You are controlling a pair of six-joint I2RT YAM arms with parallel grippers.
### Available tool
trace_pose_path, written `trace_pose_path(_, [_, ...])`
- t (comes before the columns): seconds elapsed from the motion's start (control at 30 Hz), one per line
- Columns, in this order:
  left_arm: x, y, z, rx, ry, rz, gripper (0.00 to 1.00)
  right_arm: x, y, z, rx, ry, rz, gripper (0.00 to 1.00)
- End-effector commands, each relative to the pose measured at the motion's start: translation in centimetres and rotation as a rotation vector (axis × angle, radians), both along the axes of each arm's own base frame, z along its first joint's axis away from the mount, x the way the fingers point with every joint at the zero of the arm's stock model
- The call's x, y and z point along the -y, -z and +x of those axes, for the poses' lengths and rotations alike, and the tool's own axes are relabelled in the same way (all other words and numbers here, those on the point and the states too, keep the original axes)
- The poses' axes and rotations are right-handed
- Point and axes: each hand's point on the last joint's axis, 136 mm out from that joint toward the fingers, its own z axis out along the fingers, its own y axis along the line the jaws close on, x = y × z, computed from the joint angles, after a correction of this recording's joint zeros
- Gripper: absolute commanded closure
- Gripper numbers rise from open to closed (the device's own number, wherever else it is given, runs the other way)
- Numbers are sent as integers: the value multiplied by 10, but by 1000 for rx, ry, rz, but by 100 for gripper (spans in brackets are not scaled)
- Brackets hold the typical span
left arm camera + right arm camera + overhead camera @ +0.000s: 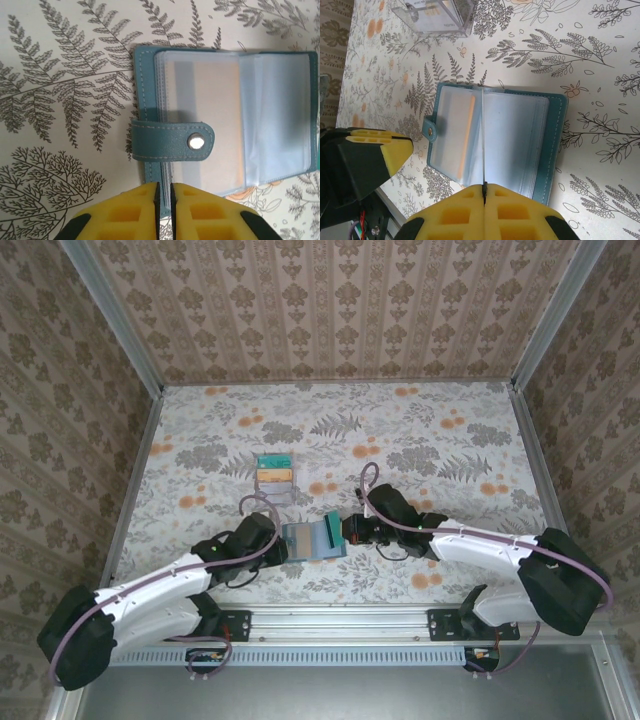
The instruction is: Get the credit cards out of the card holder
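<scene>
Card holder [314, 538] lies on table [450, 440]; behind it, tray [275, 496] holding credit cards [274, 470].

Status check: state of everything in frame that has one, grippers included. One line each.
Dark teal folding card holder: open flat on the table, snap strap undone.
Pale orange card: inside a clear sleeve of the holder.
Small clear tray: upright, holding teal and orange cards.
Left gripper: open a narrow slit, nothing held.
Right gripper: shut, pinching a teal-green card's edge.
</scene>
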Motion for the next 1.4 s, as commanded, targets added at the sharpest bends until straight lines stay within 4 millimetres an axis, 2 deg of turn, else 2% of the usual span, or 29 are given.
trace_pose_path(0.0, [0, -12, 5, 22, 0, 2, 68, -11, -6, 1, 23, -47, 36, 100])
trace_pose_path(0.07, [0, -16, 6, 29, 1, 0, 38, -17, -10, 2, 44, -73, 40, 100])
trace_pose_path(0.1, [-1, -18, 6, 30, -1, 3, 30, -21, -13, 2, 58, -89, 41, 100])
trace_pose_path(0.17, [-5, -25, 7, 38, -7, 17, 0, -28, -22, 4, 104, -132, 36, 100])
trace_pose_path(0.27, [-14, -41, 8, 67, -14, 42, 0, -37, -37, 9, 178, -196, -2, 100])
trace_pose_path(0.3, [-17, -48, 9, 82, -20, 48, 0, -40, -36, 12, 200, -230, -36, 100])
trace_pose_path(0.43, [-41, -72, 8, 131, -76, 78, 0, -55, -52, 25, 311, -364, -124, 100])
trace_pose_path(0.67, [-82, -101, -2, 188, -206, 62, 0, -80, -73, 62, 469, -525, -292, 100])
trace_pose_path(0.97, [-105, -109, -18, 215, -266, 21, 0, -114, -106, 100, 747, -712, -373, 100])
trace_pose_path(1.17, [-113, -110, -25, 205, -287, 19, 0, -135, -107, 119, 835, -869, -452, 100])
trace_pose_path(1.37, [-122, -115, -30, 219, -309, 11, 0, -142, -100, 147, 870, -917, -554, 100])
